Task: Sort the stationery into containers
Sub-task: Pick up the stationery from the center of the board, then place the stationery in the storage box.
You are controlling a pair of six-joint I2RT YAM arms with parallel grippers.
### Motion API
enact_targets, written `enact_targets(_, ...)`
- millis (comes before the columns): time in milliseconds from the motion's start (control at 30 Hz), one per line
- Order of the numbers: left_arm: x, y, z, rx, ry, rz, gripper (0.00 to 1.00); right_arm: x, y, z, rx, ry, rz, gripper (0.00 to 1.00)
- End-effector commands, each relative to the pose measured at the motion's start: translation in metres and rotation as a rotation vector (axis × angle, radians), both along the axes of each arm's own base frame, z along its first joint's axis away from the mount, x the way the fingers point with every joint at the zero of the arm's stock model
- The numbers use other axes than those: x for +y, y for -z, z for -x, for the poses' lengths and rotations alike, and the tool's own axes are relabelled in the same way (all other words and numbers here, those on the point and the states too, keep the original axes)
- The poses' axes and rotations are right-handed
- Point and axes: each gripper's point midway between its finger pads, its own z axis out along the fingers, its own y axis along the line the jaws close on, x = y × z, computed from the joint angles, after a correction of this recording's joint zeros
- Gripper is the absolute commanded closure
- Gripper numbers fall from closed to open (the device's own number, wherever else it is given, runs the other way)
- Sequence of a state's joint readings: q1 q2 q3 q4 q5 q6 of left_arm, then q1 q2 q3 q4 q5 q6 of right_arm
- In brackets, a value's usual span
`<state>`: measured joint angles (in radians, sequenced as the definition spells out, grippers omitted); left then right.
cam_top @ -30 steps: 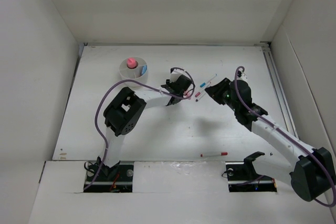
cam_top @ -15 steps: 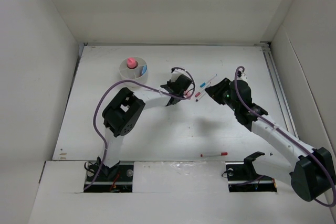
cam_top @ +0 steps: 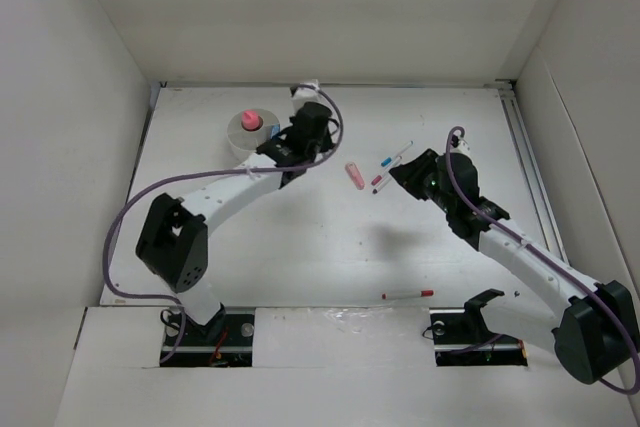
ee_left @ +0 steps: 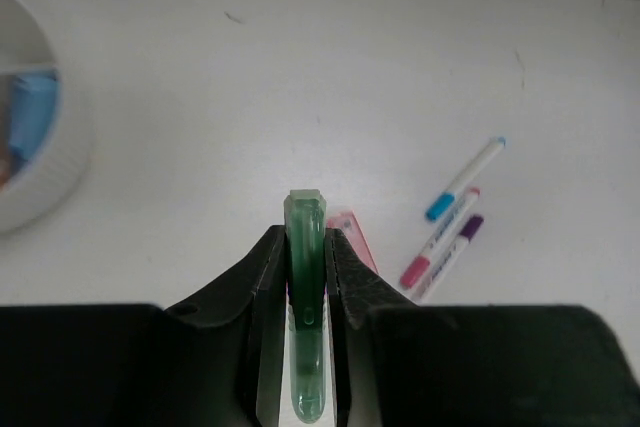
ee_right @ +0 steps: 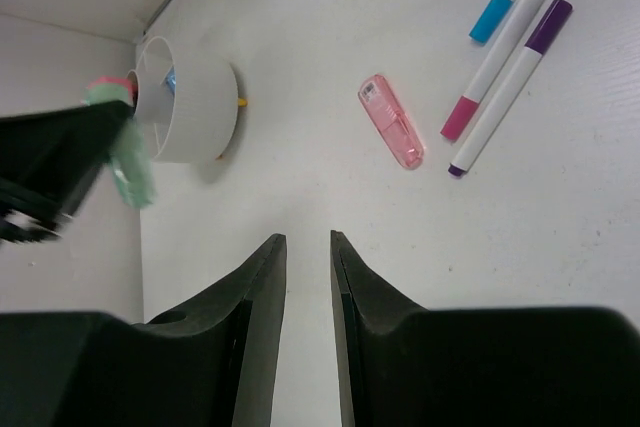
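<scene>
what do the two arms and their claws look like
The left arm and right arm are slim white tubes with chunky black joint housings, each trailing a loose purple cable. The left claw and right claw have two matte black fingers each.

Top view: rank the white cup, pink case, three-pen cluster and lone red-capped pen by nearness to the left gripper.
From the left gripper, clamped on a green case:
1. white cup, just left of it.
2. pink case, to its right.
3. three-pen cluster, farther right.
4. red-capped pen, near the front edge.
</scene>
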<state>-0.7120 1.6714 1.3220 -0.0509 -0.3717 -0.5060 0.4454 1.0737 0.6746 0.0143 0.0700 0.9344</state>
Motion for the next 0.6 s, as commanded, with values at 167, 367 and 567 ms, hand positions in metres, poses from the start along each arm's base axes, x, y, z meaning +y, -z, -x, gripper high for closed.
enact_targets(167, 0.115, -0.109, -0.053, -0.167, -0.182, 0.3, 0.98, 0.01, -0.033, -0.004, -0.086, -0.025, -0.028, 0.7)
enact_targets(367, 0.209, -0.133, -0.078, -0.225, -0.372, 0.356, 0.96, 0.015, -0.029, -0.003, -0.077, -0.033, -0.02, 0.7)
enact_targets(567, 0.275, -0.107, -0.097, -0.177, -0.529, 0.325, 0.95, 0.019, -0.033, 0.001, -0.084, -0.053, -0.028, 0.7)
